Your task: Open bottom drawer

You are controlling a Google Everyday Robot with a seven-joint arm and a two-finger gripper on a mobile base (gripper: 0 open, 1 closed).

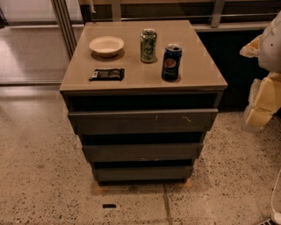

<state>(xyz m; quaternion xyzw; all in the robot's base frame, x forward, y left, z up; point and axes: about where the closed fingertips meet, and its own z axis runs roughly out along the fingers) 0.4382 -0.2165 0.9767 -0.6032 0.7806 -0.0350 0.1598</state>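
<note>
Speckled floor (39,176), grey cabinet (197,66), metal railing (217,13) behind, dim warm light, gripper (262,88) at right edge

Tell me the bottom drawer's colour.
The bottom drawer is dark grey, camera view; claw at right edge.

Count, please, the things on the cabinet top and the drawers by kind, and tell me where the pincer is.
Cans: 2, green can and blue can
Bowl: 1
Packet: 1
Drawers: 3, top drawer, middle drawer, bottom drawer
Total: 7
The pincer is at the right edge, apart from the drawers.
</note>
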